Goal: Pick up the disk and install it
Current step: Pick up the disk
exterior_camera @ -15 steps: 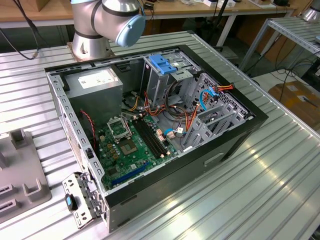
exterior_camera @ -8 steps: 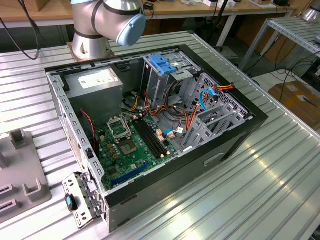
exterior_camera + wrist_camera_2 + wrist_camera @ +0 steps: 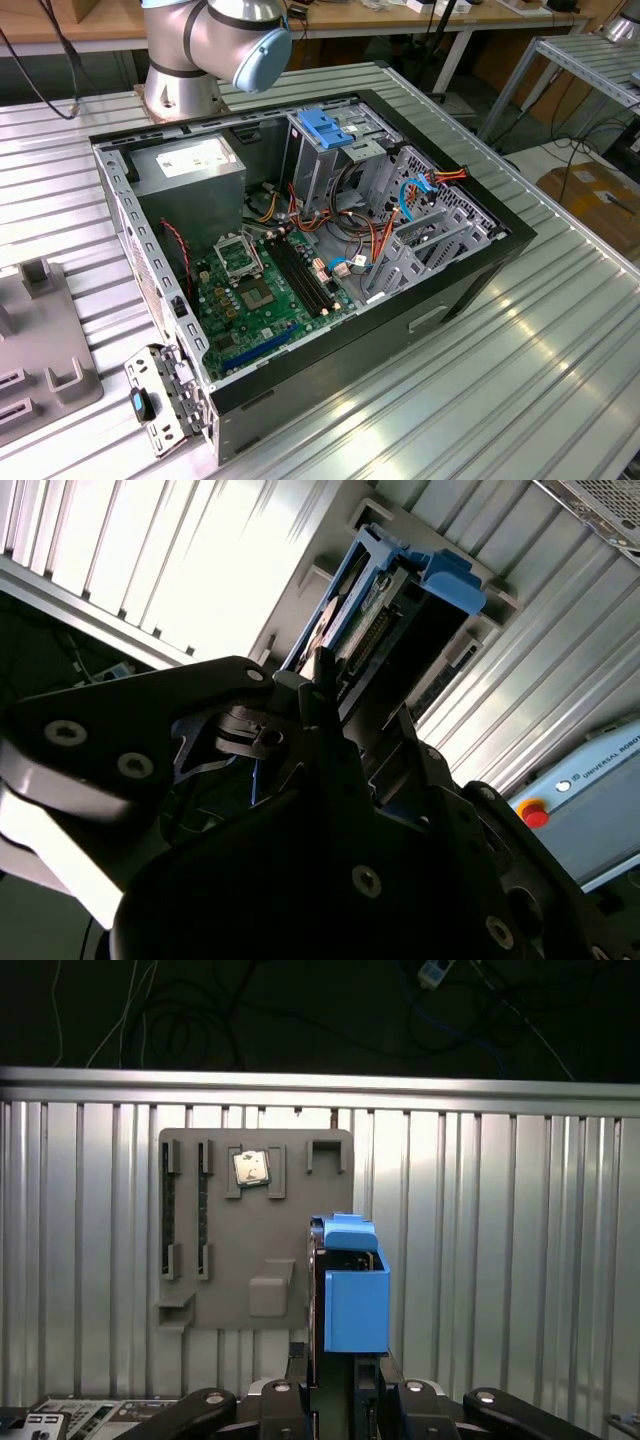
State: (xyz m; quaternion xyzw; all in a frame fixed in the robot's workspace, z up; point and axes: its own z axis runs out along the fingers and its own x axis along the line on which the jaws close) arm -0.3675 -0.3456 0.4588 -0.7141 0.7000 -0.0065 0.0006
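Observation:
The disk (image 3: pixel 355 1300) hangs on edge in its blue rail frame from my gripper, well above the table and a grey fixture plate (image 3: pixel 250 1260). My gripper (image 3: pixel 350 1380) sits over it, a black finger pressed to each side, shut on it. In the second wrist view the disk (image 3: pixel 440 575) shows its connector edge and blue frame, with the gripper (image 3: pixel 330 695) clamped at its near end. There it hangs clear of the grey holder lugs on the fixture plate (image 3: pixel 330 530). The open computer case (image 3: pixel 300 250) lies on the ribbed metal table in the exterior view.
Inside the case are a grey power-supply box (image 3: pixel 190 165), a green motherboard (image 3: pixel 260 290), loose cables and a light-blue bracket (image 3: pixel 325 125) atop the drive cage. The arm's base (image 3: pixel 180 80) stands behind the case. A small chip (image 3: pixel 250 1168) lies on the fixture plate.

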